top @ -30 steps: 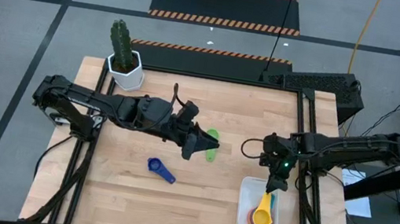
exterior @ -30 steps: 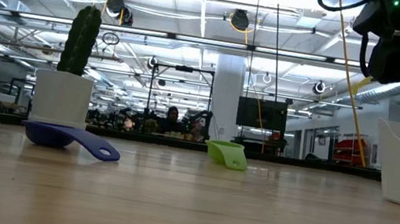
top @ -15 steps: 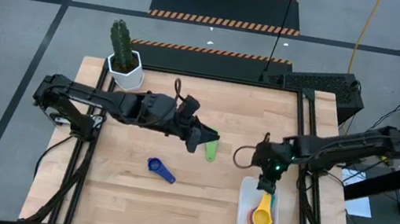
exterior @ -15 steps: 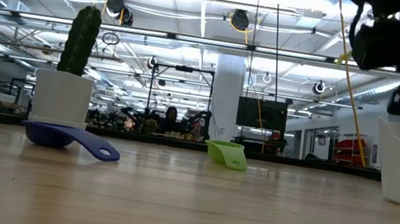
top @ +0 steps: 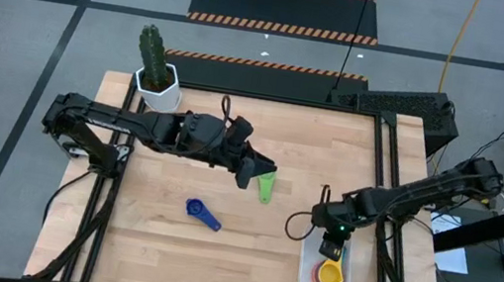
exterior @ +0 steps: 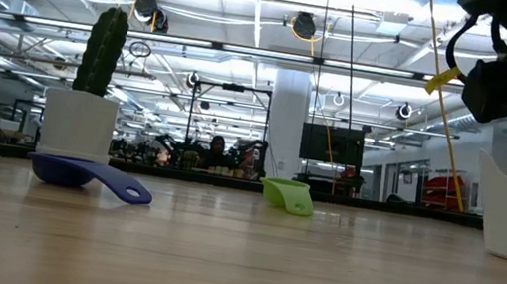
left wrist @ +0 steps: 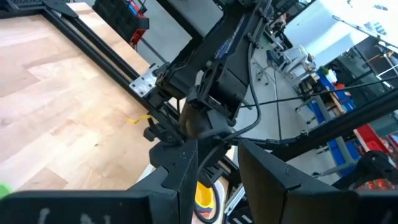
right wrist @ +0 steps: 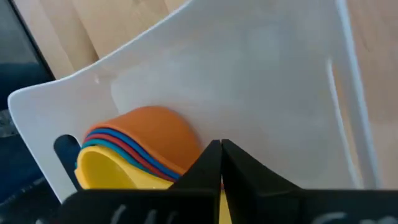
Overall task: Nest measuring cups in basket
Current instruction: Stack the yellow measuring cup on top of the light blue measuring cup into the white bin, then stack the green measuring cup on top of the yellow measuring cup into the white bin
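Observation:
The green cup (top: pixel 266 189) (exterior: pixel 288 196) rests on the table near its middle. My left gripper (top: pixel 260 174) (left wrist: pixel 217 149) hovers open high above the table, with nothing between its fingers. A dark blue cup (top: pixel 202 213) (exterior: pixel 87 176) lies on its side nearer the front. The white basket (top: pixel 305 269) (right wrist: pixel 249 74) at the near right holds a nested stack: orange (right wrist: pixel 149 124) outermost, red and blue rims, yellow (top: pixel 329 273) (right wrist: pixel 106 171) innermost. My right gripper (top: pixel 330 250) (right wrist: pixel 221 148) is shut, low over the basket's far end beside the stack. My right gripper points its shut fingers down into the basket's far end, over the yellow cup's handle side. The gripper itself hides the tips' underside, so I cannot tell whether they touch the cup or the basket.
A white pot with a cactus (top: pixel 157 82) (exterior: pixel 78 121) stands at the table's far left corner. Bare wood lies between the dark blue cup and the basket. The left arm stretches across the table's middle from the left.
My right gripper has gone toward the table's near edge and down, staying over the basket's far end. My left gripper has shifted a little toward the far edge high above the table; the green cup has stayed in place.

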Tool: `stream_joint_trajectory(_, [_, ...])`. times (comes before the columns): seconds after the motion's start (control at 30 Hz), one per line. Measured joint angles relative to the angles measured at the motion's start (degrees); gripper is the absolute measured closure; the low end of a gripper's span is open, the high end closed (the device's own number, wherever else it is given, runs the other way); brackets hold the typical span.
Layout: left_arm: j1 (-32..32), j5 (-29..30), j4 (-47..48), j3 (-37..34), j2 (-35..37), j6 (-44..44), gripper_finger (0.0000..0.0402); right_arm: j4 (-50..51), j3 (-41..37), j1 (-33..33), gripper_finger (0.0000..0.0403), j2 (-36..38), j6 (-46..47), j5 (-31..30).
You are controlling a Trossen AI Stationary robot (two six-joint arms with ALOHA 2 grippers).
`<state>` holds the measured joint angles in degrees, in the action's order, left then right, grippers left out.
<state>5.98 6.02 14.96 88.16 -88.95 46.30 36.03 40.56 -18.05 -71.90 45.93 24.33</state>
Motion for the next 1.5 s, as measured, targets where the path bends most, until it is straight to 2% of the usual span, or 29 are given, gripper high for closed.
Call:
stream_joint_trajectory(0.43, [0.0,-1.9,1.1,0.0,0.0,-1.2,0.0284,1.9,0.0,-1.6,0.0403,0.9,4.1,1.3])
stream_joint_trajectory(0.87, [-0.7,0.4,17.2,-0.1,-1.3,5.2,0.0284,1.5,0.0,-1.5,0.0403,15.0,11.2,-0.5])
stream_joint_trajectory(1.03, [-2.0,1.0,22.3,-0.2,-6.2,14.6,0.0284,1.8,0.0,-1.5,0.0403,21.5,12.3,-0.6])
stream_joint_trajectory(1.3, [-4.4,-5.0,17.9,-0.1,-14.7,21.6,0.0281,5.0,0.0,-0.3,0.0403,28.7,11.6,-0.4])
stream_joint_trajectory(1.4, [-5.0,-5.0,14.9,-0.1,-17.4,22.5,0.0259,5.9,0.0,0.1,0.0403,29.9,9.9,-0.3])
stream_joint_trajectory(1.5, [-5.5,-5.1,14.7,0.0,-20.1,25.0,0.0216,6.6,0.0,0.5,0.0403,31.1,7.8,-0.3])
